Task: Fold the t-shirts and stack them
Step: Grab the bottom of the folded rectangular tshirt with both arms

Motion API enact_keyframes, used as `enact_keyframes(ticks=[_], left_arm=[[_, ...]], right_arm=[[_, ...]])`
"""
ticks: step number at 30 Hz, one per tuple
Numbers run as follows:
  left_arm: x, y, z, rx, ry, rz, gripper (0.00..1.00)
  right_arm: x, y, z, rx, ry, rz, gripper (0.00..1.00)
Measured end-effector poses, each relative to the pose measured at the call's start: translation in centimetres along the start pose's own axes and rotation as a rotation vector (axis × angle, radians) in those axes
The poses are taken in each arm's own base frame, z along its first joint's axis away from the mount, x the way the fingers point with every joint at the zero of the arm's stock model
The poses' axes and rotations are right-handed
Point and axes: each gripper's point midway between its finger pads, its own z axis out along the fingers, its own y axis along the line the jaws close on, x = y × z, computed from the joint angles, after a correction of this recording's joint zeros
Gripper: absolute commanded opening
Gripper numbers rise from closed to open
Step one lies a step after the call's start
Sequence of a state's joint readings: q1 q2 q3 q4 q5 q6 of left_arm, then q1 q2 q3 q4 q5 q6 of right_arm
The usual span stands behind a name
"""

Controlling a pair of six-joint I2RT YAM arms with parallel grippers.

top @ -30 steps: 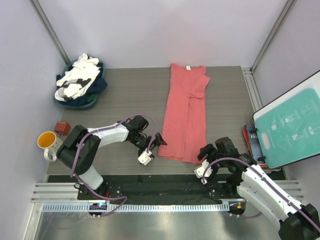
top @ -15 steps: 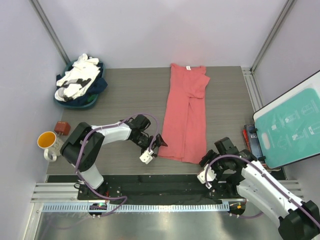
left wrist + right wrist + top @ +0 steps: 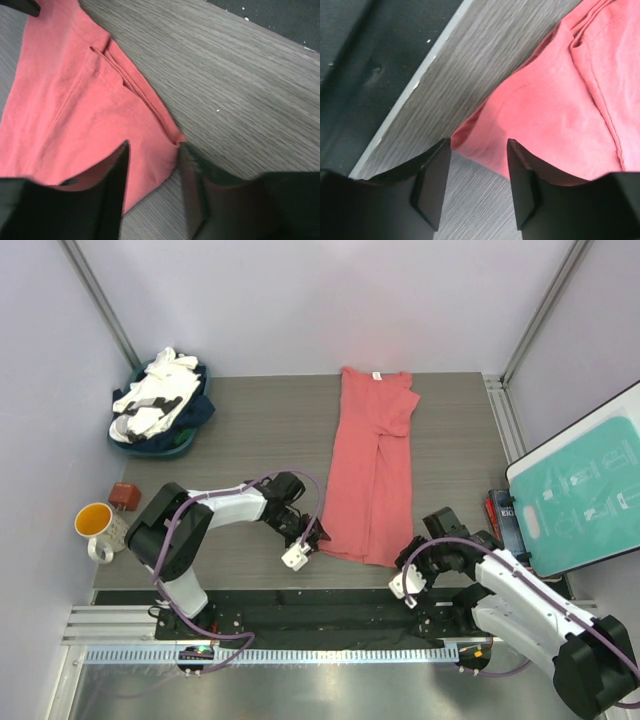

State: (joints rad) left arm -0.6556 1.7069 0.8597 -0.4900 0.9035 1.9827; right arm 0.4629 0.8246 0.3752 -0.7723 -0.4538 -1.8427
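Observation:
A coral-red t-shirt [image 3: 372, 470] lies on the table folded lengthwise into a long strip, its white neck tag at the far end. My left gripper [image 3: 312, 538] sits low at the strip's near-left corner. In the left wrist view that corner of the t-shirt [image 3: 85, 100] lies between the fingers of the left gripper [image 3: 153, 147], with a gap still showing. My right gripper [image 3: 410, 562] is at the near-right corner. The t-shirt's hem [image 3: 555, 100] reaches in between the parted fingers of the right gripper [image 3: 478, 143]. More white and navy t-shirts [image 3: 158, 400] are heaped at the far left.
The heap sits in a teal basin [image 3: 185, 445]. An orange-lined mug [image 3: 95, 525] and a small brown block [image 3: 124, 494] stand at the left edge. A teal board [image 3: 590, 490] and a dark box [image 3: 503, 520] are on the right. A black mat [image 3: 330, 605] runs beyond the table's near edge.
My left gripper stayed at the shirt's near-left corner and narrowed. My right gripper moved up to the near-right corner and narrowed too. The shirt lies as before.

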Motion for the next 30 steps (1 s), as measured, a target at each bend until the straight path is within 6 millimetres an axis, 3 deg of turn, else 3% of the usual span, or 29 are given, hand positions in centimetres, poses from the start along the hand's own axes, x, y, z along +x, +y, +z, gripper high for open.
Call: enact_keyframes(ticks=[4, 6, 8, 18, 27, 30], left_arm=[[0.4, -0.5, 0.0, 0.019, 0.024, 0.001, 0.22], [0.5, -0.7, 0.0, 0.026, 0.032, 0.002, 0.04], [0.6, -0.9, 0.0, 0.033, 0.039, 0.001, 0.00], [-0.3, -0.7, -0.9, 0.036, 0.059, 0.016, 0.00], [-5.2, 1.9, -4.6, 0.040, 0.010, -0.016, 0.00], [-7.1, 1.4, -5.4, 0.071, -0.027, -0.072, 0.00]], right_arm=[[0.3, -0.4, 0.4, 0.005, 0.002, 0.010, 0.30], [0.4, -0.5, 0.5, 0.007, 0.003, 0.013, 0.13], [0.5, -0.6, 0.5, 0.011, 0.006, 0.016, 0.01], [-0.2, -1.3, -0.5, 0.032, -0.007, 0.071, 0.01], [-4.6, -5.4, -4.7, 0.048, -0.130, 0.199, 0.01], [-5.9, -5.4, -5.4, 0.022, -0.168, 0.249, 0.01]])
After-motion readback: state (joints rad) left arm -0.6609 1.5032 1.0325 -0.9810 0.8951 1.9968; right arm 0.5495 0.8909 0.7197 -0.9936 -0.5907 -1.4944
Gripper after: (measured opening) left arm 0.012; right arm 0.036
